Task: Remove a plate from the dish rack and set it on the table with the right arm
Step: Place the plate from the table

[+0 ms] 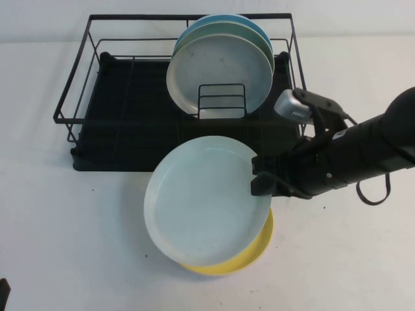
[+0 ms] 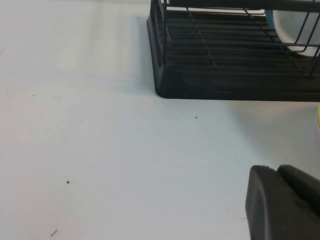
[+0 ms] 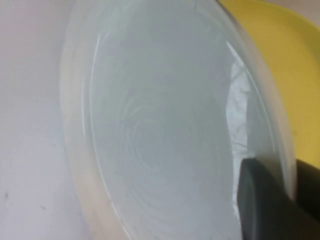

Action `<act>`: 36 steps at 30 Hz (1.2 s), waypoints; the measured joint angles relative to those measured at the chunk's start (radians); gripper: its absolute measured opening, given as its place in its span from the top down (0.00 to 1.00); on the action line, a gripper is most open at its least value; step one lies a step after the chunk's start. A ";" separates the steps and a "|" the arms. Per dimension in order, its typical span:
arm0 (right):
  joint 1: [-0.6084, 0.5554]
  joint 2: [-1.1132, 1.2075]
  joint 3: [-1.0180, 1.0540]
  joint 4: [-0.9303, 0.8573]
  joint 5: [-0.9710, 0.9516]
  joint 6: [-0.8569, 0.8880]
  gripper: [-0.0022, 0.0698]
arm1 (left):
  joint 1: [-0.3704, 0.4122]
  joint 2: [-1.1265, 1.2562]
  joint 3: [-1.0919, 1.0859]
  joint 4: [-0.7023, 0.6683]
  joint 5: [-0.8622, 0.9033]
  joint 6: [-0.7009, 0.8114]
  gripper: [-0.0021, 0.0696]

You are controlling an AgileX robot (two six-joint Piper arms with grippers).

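Counter: white speckled counter carrying black wire-frame dish rack.
Plate: round white plate, tilted over yellow plate, clear of rack.
Right gripper: clamped on plate's rim.
Left gripper: low, parked; shut, empty.
Risk: white plate could slide off yellow plate if released tilted.
Hidden: most of yellow plate.

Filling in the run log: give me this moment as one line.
right claw: shut on plate rim, over yellow plate, front of rack | left claw: parked low over table
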 joint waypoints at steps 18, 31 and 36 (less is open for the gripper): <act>0.000 0.128 0.000 0.039 -0.064 -0.034 0.89 | 0.000 0.000 0.000 0.000 0.000 0.000 0.98; 0.000 0.136 0.000 0.039 -0.066 -0.048 0.66 | 0.000 0.000 0.000 0.000 0.000 0.000 0.98; -0.013 0.129 0.000 0.035 -0.056 -0.049 0.39 | 0.000 0.000 0.000 0.000 0.000 0.000 0.98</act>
